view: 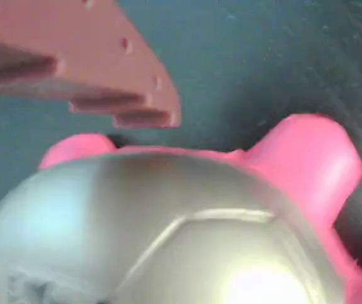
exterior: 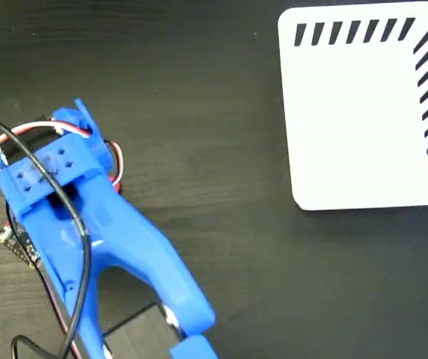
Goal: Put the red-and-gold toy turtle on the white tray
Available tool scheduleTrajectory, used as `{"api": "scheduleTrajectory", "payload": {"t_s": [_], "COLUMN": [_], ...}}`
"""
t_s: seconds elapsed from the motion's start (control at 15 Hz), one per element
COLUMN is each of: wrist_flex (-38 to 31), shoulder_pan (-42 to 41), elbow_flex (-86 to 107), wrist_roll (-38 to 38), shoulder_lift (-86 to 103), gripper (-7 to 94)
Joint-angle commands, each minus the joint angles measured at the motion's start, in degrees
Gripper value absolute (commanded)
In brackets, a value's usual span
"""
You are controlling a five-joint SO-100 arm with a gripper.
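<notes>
On the dark table (exterior: 199, 134), top right in the fixed view: big white tray (exterior: 356, 127), bare, with black stripes on two edges. Lower left, well apart from it: blue arm (exterior: 117, 254), bent down low, hiding whatever sits under it. Right below the gripper (view: 137, 136) in the wrist view: red-and-gold toy turtle (view: 168, 234), shiny shell up close, one toothed finger (view: 105, 63) just above. Open or closed: cannot tell. Looks like a grab comes next, then a long carry to the tray.

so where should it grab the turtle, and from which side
Across the domed shell of the turtle, coming down from above. In the wrist view the shell fills the frame right below one finger of the end effector, smooth and rounded; pink limbs stick out at the sides, so close low on the dome's flanks, probably between them.
</notes>
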Motion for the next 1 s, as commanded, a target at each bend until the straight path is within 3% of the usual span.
{"api": "scheduleTrajectory", "payload": {"t_s": [0.0,0.2,0.6,0.93], "wrist_flex": [0.00,-0.62,-1.41,-0.88], "shoulder_pan": [-1.05,-0.79,-0.88,-0.79], "elbow_flex": [-0.62,-0.88,-1.58,-2.11], "wrist_roll": [0.44,0.44,1.76,2.29], "shoulder_lift": [0.53,-0.09,-0.62,-0.18], "gripper": [74,65,1,0]}}
